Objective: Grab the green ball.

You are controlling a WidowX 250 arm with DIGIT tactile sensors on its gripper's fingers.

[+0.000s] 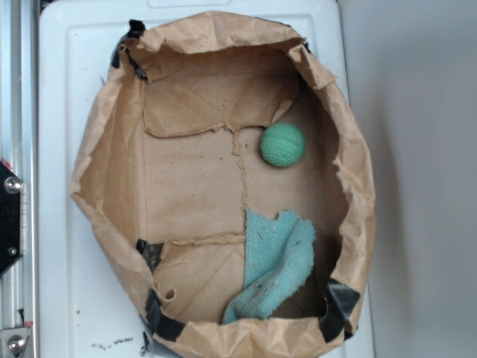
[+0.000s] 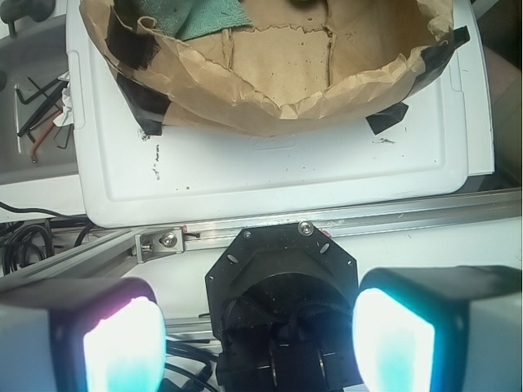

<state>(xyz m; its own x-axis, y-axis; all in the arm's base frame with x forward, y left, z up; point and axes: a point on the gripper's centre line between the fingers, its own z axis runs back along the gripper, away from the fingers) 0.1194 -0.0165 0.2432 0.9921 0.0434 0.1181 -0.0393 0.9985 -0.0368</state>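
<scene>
My gripper (image 2: 257, 335) is open, its two glowing pads (image 2: 122, 343) set wide apart with nothing between them, and in the wrist view it hangs outside the paper bag (image 2: 245, 94), over the metal rail (image 2: 343, 219) at the edge of the white tray (image 2: 286, 171) that the bag sits on. It does not show in the exterior view at all, so I am well clear of my target.

The green ball (image 1: 283, 144) lies on the bag's floor toward the far right, close to the crumpled right wall but apart from it as far as I can tell, and well apart from the teal cloth (image 1: 276, 265), which is bunched at the near side. From the wrist only a dark sliver shows at the top edge where the ball might be, too little to be sure.

I judge the ball light and fairly firm, its ribbed matte skin giving good friction, though being round it may roll if nudged off centre. I would close across its widest part from straight above, minding the bag wall beside it.

The bag, cut low and taped with black at its rim, holds only the ball and the cloth
</scene>
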